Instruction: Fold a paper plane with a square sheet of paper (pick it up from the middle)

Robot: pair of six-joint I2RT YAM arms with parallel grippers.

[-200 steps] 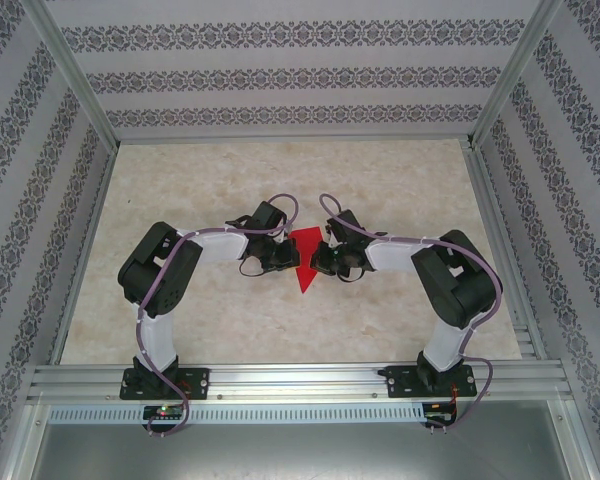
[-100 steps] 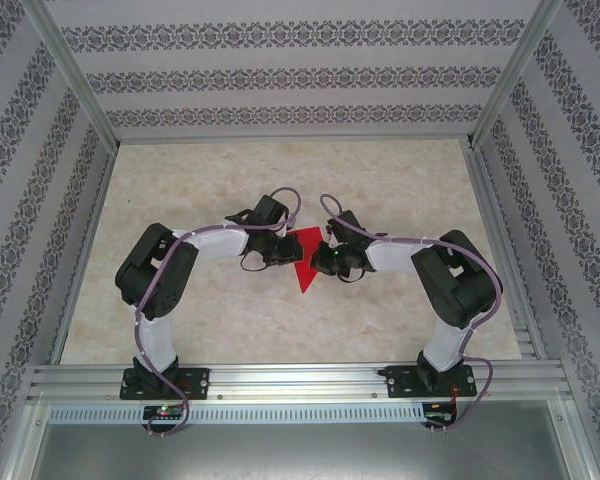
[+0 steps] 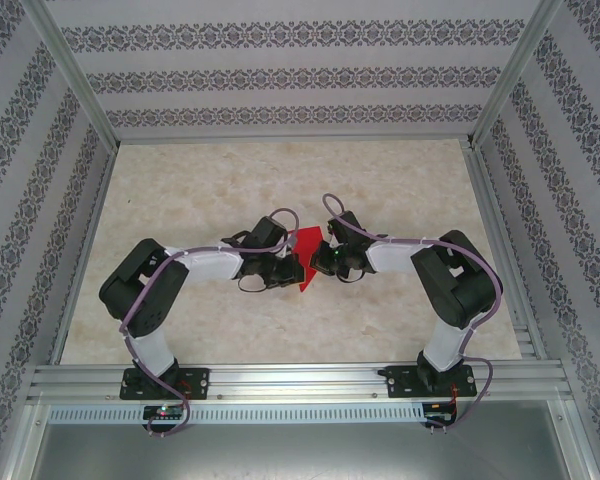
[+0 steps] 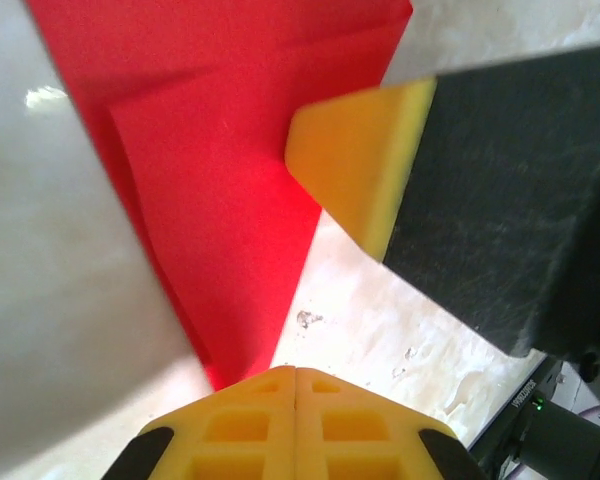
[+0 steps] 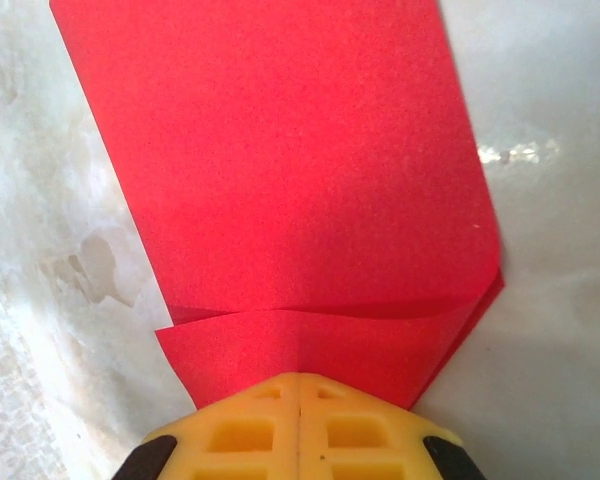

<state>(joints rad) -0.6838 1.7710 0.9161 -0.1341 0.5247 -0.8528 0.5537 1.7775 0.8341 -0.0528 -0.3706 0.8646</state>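
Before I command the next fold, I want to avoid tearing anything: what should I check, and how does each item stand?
1. Left pincer shut: ok.
2. Right pincer shut: ok.
3. Red paper flat on the table: ok, though one flap edge beside the right pincer bows up slightly.
4. Both pincers at the paper: ok. The right tips are on a folded flap and the left tips are at the pointed end.
5. Paper pinched rather than only pressed: cannot tell.
6. Gap between the pincers: cannot tell. The right pincer's finger sits very close ahead of the left.
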